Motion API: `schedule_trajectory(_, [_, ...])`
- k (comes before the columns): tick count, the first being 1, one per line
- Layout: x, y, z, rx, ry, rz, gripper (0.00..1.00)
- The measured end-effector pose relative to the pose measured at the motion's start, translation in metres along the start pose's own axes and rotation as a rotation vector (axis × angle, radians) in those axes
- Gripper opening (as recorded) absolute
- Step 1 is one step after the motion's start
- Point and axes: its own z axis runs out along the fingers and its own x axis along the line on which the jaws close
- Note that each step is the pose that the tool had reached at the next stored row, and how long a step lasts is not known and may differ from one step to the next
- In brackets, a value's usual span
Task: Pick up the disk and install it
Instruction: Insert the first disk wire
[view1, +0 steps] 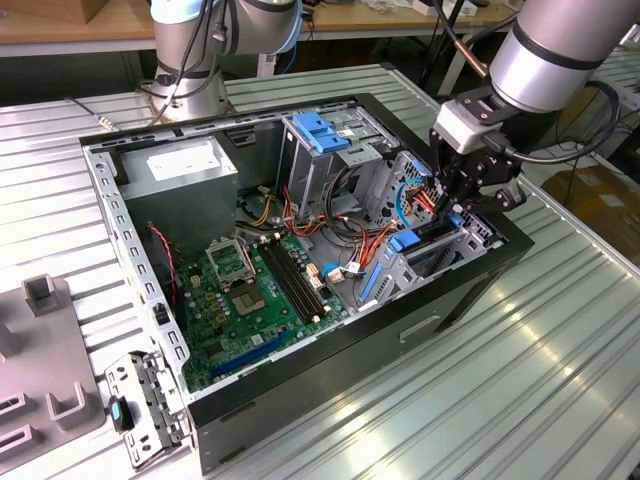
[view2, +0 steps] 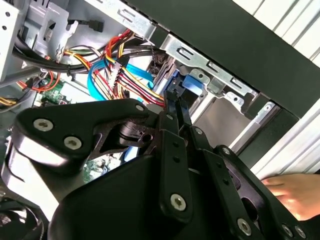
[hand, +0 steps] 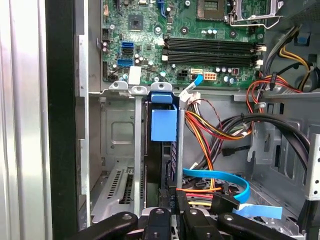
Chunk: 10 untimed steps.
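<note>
The disk (hand: 164, 150) stands on edge inside the drive cage (hand: 117, 150) at the front corner of the open computer case (view1: 470, 290), on the exterior view's right. In the first wrist view I see its dark edge going down into a slot between two grey metal walls, with a bright blue rail tab (hand: 163, 125) on it. It seems already some way into its bay.

I judge the disk to be stiff and rather heavy for its size, a metal body that does not bend. It is also delicate inside, so a knock or a forced push can hurt it. The metal faces are smooth and may slip; the best hold is across the two flat faces near the outer end, away from the plastic rails, which can flex.

The pincer (hand: 172, 202) is nearly closed, its black fingers (view2: 175, 107) narrow together on the end of the disk, so I believe it grips the disk. Orange, yellow and blue cables (hand: 215, 185) lie just beside it. In the second wrist view a person's hand (view2: 292, 192) rests outside the case wall.
</note>
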Motion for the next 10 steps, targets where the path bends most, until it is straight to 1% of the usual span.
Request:
schedule_trajectory(4, [-0.0001, -0.0005, 0.0003, 0.0002, 0.0003, 0.002, 0.16])
schedule_trajectory(8, [0.0006, -0.0007, 0.0007, -0.0015, -0.0028, -0.026, 0.16])
schedule_trajectory(10, [0.0014, -0.0007, 0.0009, -0.0016, -0.0031, -0.028, 0.16])
